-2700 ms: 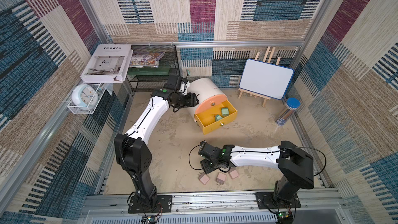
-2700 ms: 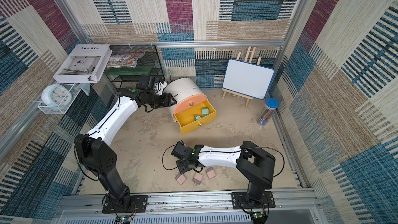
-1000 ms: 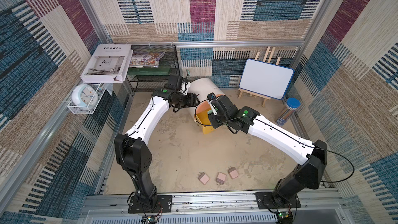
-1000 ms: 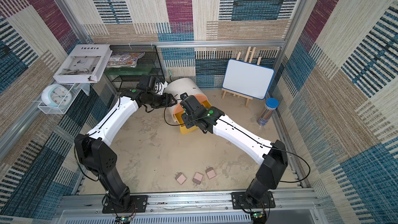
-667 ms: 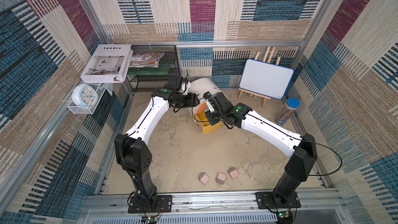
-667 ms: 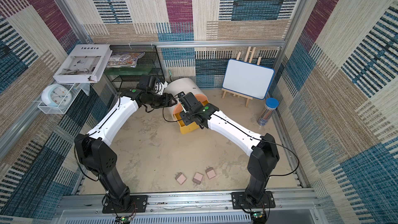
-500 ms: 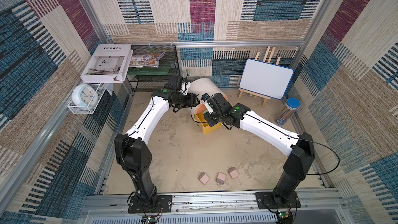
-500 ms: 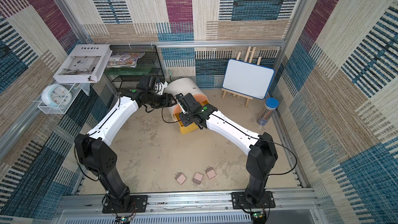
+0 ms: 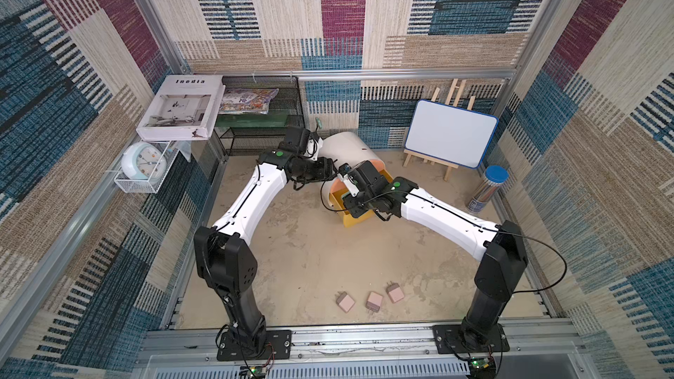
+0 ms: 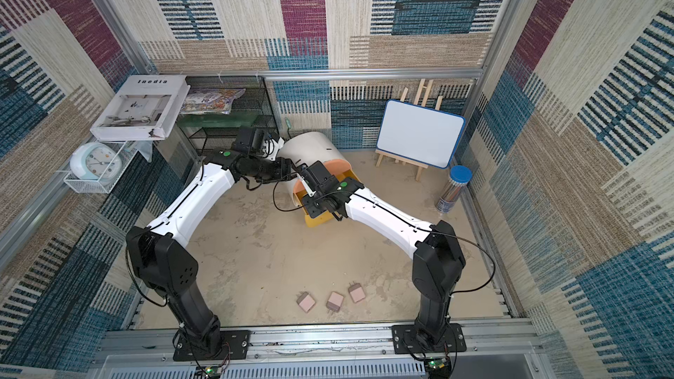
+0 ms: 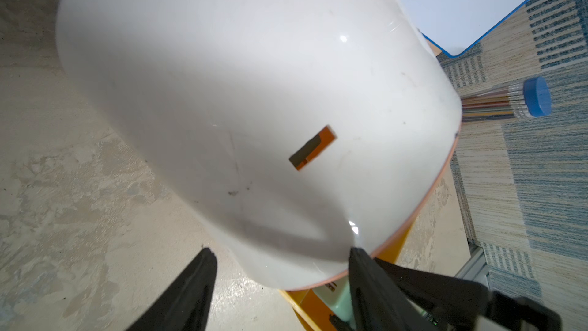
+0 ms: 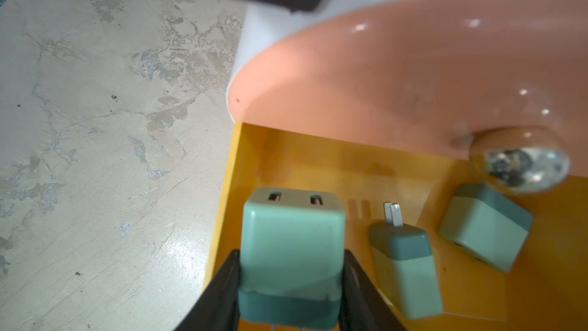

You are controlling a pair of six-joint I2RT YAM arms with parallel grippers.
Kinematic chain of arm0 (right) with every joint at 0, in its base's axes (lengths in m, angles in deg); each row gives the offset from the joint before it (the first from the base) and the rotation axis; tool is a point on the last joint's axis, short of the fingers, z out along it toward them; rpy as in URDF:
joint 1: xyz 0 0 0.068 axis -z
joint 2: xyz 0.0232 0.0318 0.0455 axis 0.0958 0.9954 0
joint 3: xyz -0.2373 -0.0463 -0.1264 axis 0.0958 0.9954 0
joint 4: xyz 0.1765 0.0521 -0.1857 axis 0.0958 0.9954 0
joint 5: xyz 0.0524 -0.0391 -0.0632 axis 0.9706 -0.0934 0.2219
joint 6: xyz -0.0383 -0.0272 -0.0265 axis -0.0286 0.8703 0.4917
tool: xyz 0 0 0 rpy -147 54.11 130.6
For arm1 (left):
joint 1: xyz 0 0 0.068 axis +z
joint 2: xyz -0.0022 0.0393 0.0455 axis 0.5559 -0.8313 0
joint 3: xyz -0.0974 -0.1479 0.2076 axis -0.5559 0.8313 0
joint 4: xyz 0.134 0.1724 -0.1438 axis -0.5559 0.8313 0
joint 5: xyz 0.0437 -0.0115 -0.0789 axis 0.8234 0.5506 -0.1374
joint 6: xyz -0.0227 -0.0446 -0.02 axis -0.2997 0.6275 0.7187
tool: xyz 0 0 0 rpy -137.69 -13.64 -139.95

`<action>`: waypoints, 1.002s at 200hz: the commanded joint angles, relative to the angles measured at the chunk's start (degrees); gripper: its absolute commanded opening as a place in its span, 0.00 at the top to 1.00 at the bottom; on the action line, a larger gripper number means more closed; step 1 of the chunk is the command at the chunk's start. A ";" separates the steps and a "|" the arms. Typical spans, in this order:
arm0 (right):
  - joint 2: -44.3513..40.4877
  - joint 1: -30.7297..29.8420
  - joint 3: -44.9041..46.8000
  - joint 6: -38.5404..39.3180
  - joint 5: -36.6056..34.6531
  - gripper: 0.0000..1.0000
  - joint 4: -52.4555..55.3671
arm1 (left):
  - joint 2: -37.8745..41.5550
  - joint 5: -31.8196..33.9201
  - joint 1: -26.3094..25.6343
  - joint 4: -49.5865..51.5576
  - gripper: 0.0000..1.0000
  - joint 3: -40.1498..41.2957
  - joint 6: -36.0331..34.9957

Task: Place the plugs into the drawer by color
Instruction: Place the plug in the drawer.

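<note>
Right gripper pinches a smooth mint-green cube plug above the glossy yellow plastic drawer (two matching plugs lie inside); left gripper stands parted, one finger touching the white barrel cabinet.

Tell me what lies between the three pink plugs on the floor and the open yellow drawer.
Nothing. Only bare beige floor separates the pink plugs from the yellow drawer, as both top views show.
</note>
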 commanded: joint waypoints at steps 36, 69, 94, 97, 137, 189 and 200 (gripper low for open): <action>0.34 0.03 0.53 -0.19 1.33 0.52 -1.16 | 0.23 -0.63 -0.08 -1.08 0.30 0.06 0.02; 0.19 0.03 0.62 -0.07 1.33 0.50 -1.16 | 0.15 -0.73 -0.09 -1.11 0.30 0.06 0.02; -0.02 0.07 0.54 0.09 1.24 0.49 -1.12 | 0.19 -0.64 -0.09 -1.11 0.30 0.06 0.02; 0.00 0.03 0.53 0.08 1.24 0.48 -1.16 | 0.19 -0.63 -0.09 -1.11 0.30 0.06 0.02; -0.53 0.05 -0.28 0.29 1.15 0.47 -0.54 | 0.27 -0.55 -0.09 -1.11 0.30 0.06 -0.06; -8.84 -0.04 1.62 0.90 0.49 0.45 -1.02 | 0.35 -0.16 -0.09 -1.11 0.30 0.15 -0.11; -13.16 -0.06 7.24 0.66 -0.24 0.44 -5.49 | 0.45 0.39 -0.09 -1.04 0.30 0.36 0.02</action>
